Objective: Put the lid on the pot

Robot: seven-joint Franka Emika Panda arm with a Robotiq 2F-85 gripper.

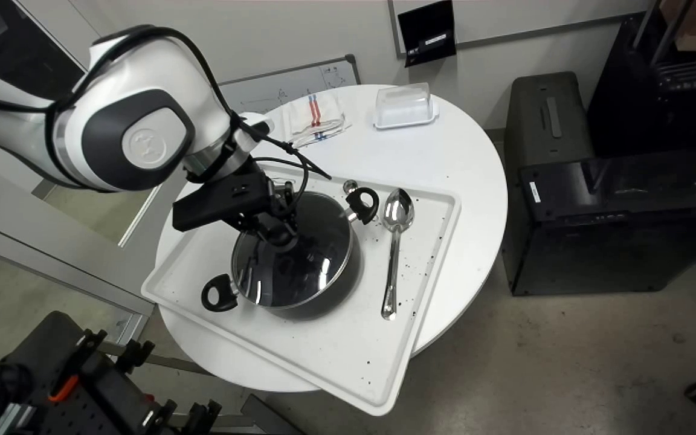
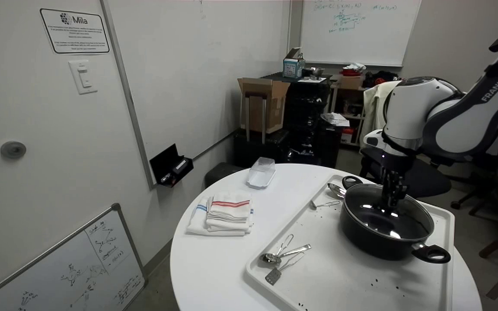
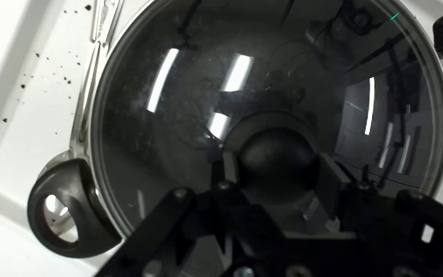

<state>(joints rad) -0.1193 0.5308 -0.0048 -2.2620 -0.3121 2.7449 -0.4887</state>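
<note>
— News of the lid (image 3: 267, 92)?

— Sits squarely atop the pot (image 2: 363, 239), apparently level all round, in both exterior views.

— And of the gripper (image 3: 281, 169)?

— Appears clamped on the lid's knob (image 3: 277, 159), with pads (image 3: 230, 167) close against either side, above the middle of the pot.

— How far along?

— Nearly finished, to judge by the fit: covers the pot already. Left, most likely: only to let go of the knob and rise clear.
</note>
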